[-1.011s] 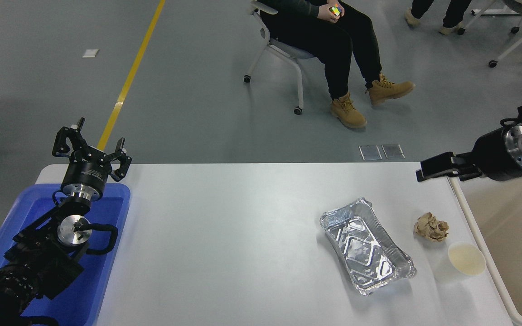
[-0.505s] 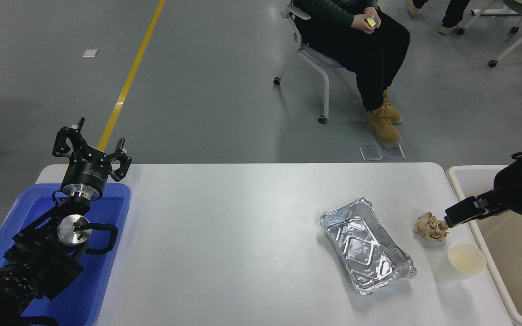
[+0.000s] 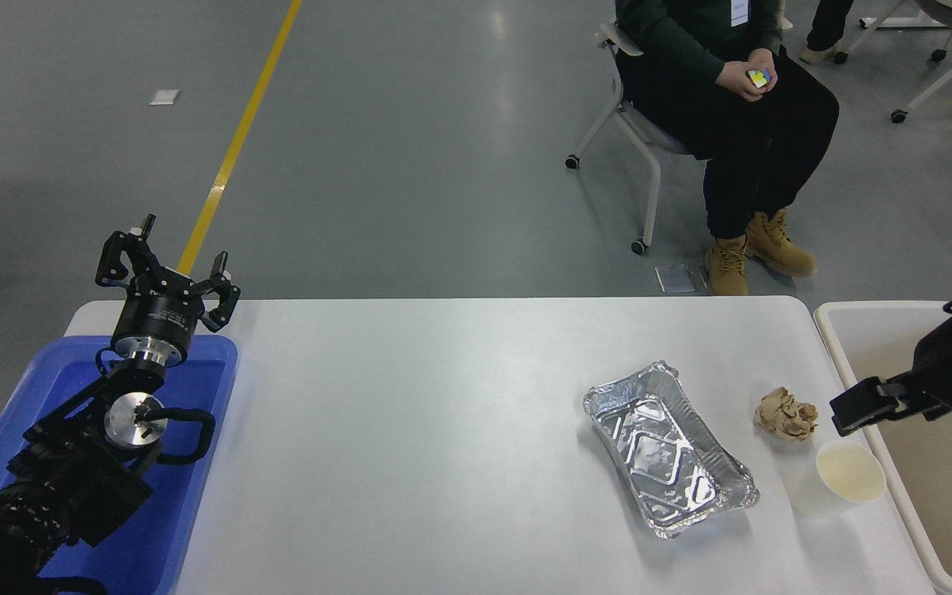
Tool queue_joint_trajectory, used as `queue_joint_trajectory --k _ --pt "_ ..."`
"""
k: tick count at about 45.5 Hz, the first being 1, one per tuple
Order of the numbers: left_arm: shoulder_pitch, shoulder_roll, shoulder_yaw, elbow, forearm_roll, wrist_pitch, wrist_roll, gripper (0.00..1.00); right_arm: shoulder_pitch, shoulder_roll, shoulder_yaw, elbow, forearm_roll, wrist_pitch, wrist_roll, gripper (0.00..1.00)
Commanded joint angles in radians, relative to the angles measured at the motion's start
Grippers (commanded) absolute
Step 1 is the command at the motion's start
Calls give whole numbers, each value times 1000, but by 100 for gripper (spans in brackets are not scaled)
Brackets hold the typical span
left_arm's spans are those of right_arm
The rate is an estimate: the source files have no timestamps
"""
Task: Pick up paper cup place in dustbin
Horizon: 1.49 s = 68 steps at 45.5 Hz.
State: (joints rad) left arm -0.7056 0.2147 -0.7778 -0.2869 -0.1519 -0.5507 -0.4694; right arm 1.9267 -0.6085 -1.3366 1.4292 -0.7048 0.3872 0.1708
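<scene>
The small white paper cup point(image 3: 849, 475) stands upright near the table's right edge, with nothing holding it. The cream-beige dustbin point(image 3: 897, 496) stands right beside it, off the table's right end. My right gripper point(image 3: 854, 410) comes in from the right edge and hovers over the bin's rim, just above and behind the cup and right of the crumpled paper ball point(image 3: 787, 415). Its side faces the camera, so I cannot tell how it stands. My left gripper point(image 3: 167, 277) is parked open and empty at the lower left.
A silver foil tray point(image 3: 668, 450) lies left of the cup and the ball. A blue plastic tray point(image 3: 195, 463) sits under my left arm. A person sits on a chair point(image 3: 637, 136) beyond the table's far right edge.
My right gripper has come down from the table's far right corner to just above the cup. The seated person has rolled the chair to the right.
</scene>
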Motion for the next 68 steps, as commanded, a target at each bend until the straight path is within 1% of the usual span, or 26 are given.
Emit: queue_joint_trajectory --k 1,13,19,34,43,49,59,65,66,67,68 --pt "0 0 0 0 0 0 0 99 -83 3 13 -59 10 -34 1 100" --pt "0 0 0 0 0 0 0 99 -233 39 17 -105 11 -214 -1 100" --pt "0 0 0 0 0 0 0 99 -310 55 17 -154 11 -263 -1 100" --pt "0 0 0 0 0 0 0 99 -393 69 19 -210 10 -309 -1 99" --pt "0 0 0 0 0 0 0 99 -426 70 19 -243 11 -317 -1 90" --pt "0 0 0 0 0 0 0 99 -454 70 23 -273 11 -320 -1 88" --pt "0 0 0 0 0 0 0 99 -482 70 40 -286 11 -320 -1 87" --pt "0 0 0 0 0 0 0 99 -502 70 40 -296 11 -323 1 78" --pt "0 0 0 0 0 0 0 99 -505 70 40 -296 11 -323 1 74" --pt "0 0 0 0 0 0 0 99 -509 79 40 -297 11 -323 1 65" --pt "0 0 0 0 0 0 0 99 -511 87 40 -297 11 -323 1 61"
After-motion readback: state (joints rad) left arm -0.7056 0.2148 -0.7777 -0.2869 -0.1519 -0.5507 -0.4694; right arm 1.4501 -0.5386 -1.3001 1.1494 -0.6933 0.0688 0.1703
